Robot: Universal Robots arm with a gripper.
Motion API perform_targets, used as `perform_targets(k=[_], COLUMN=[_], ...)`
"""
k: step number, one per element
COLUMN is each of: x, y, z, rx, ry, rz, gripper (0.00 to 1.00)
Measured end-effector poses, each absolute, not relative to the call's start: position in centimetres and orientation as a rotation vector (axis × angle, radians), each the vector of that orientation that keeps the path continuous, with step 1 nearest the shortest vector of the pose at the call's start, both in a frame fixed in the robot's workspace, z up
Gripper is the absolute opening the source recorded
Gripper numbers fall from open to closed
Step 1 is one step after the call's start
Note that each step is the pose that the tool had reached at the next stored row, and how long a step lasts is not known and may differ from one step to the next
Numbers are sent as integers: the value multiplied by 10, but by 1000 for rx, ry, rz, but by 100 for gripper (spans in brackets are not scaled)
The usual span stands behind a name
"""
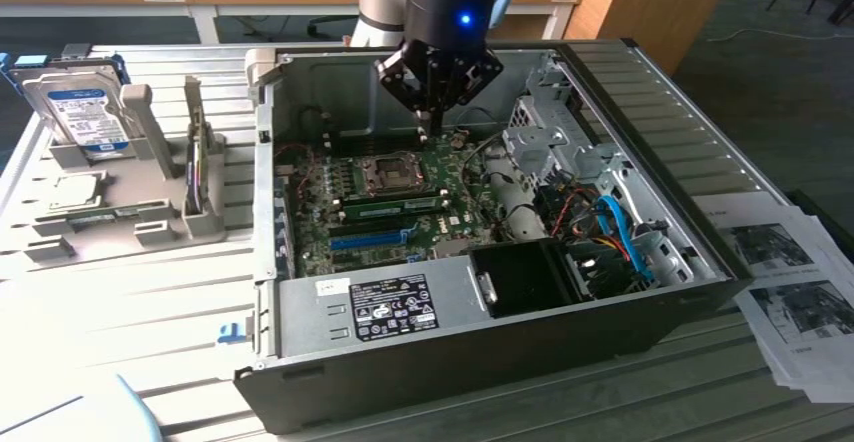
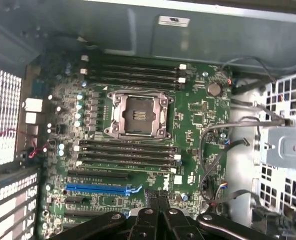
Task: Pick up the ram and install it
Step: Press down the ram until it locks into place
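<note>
Pincer (image 1: 427, 120) (image 2: 157, 196) shut, gripping nothing, hanging inside the open computer case (image 1: 694, 252) above the motherboard (image 1: 387, 212), near the bare CPU socket (image 2: 137, 116). Long dark memory slots (image 2: 128, 149) beside the blue slot (image 2: 100, 190), a green ram module already in one. On the bench (image 1: 147, 302), at the exterior view's left, a grey holder (image 1: 174, 227) carrying an upright hard drive (image 1: 83, 110) and, seemingly, the ram (image 1: 110, 218) lying flat, well apart from the pincer.
</note>
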State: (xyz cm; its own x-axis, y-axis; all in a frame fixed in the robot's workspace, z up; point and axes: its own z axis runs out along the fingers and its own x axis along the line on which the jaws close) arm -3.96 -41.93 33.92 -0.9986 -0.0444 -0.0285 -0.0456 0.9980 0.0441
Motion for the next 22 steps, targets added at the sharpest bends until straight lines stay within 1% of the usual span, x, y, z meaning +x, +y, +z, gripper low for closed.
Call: perform_targets(k=[22], x=[-40], y=[-419], z=[339], rx=[-32], ry=[3135], rz=[70], gripper=[9])
